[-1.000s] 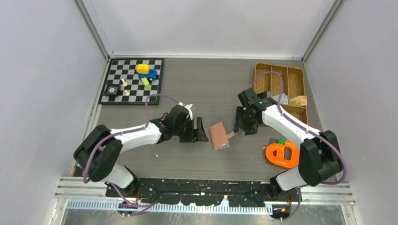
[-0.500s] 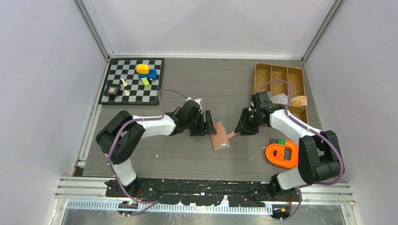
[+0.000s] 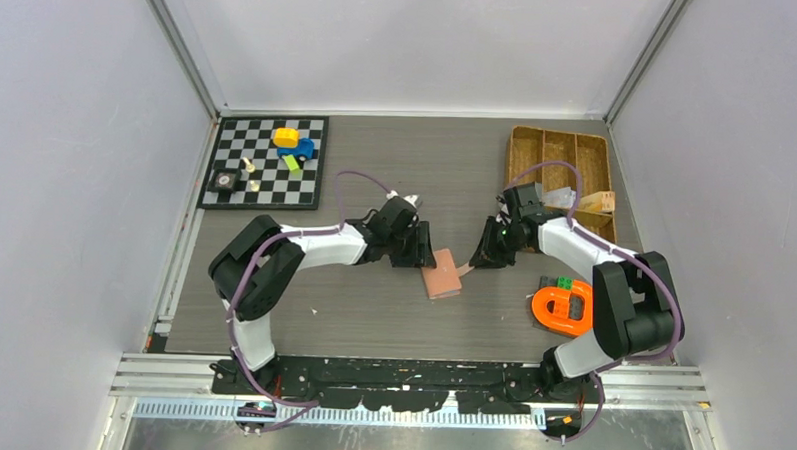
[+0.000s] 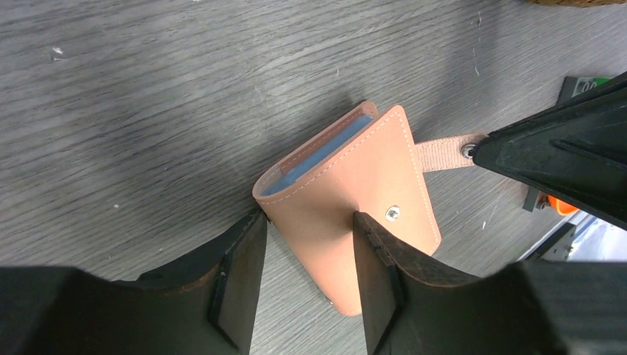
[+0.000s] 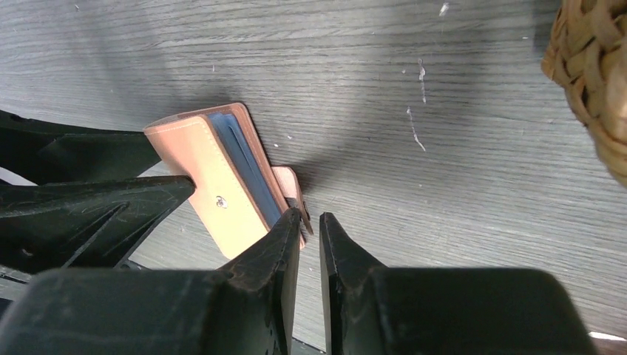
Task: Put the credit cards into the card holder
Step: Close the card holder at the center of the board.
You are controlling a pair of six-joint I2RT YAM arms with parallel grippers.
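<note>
Straddling a corner of the pink leather card holder (image 4: 355,177), the left gripper (image 4: 309,219) is standing half open; the right gripper (image 5: 310,219), fingers narrow, is touching its strap (image 4: 444,154), grip unclear.

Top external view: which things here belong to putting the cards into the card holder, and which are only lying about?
Job in hand: the salmon-pink leather-like bifold wallet; the left gripper and the right gripper, both at it; no loose cards clearly visible.
Lying about: the black-and-white chessboard with small toys; the woven wicker tray; the orange plastic ring.
</note>
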